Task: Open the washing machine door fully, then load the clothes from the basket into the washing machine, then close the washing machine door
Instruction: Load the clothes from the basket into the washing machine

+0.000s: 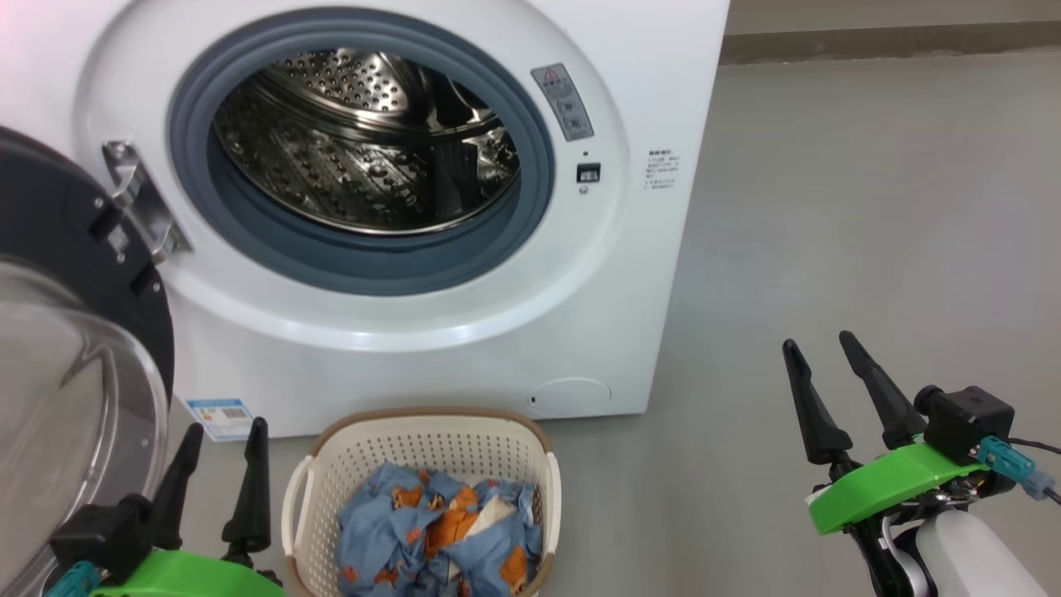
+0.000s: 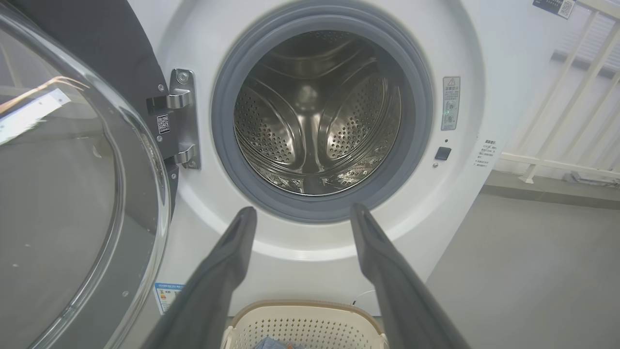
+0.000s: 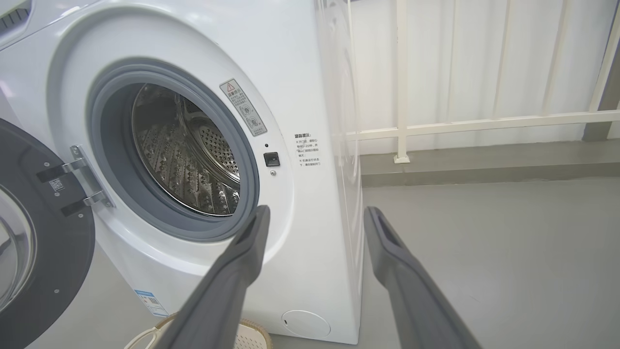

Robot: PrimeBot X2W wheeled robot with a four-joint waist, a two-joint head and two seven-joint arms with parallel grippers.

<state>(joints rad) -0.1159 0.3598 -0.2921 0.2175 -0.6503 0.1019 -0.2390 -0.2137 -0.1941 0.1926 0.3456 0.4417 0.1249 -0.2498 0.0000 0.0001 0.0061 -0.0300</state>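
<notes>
Washing machine (image 1: 638, 99) with door (image 1: 50, 215) swung open at left; basket (image 1: 414, 454) of clothes (image 1: 390, 531) at bottom centre; left gripper (image 1: 226, 424) and right gripper (image 1: 819, 340) fingers spread, holding nothing

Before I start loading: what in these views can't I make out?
- Clothes, head view: pile and basket cut by the bottom edge; number of garments unclear.
- Door, head view: cut by the left edge; full swing unclear.
- Drum floor, head view: near part hidden behind the grey seal.
- Small label, head view: print too small to read.
</notes>
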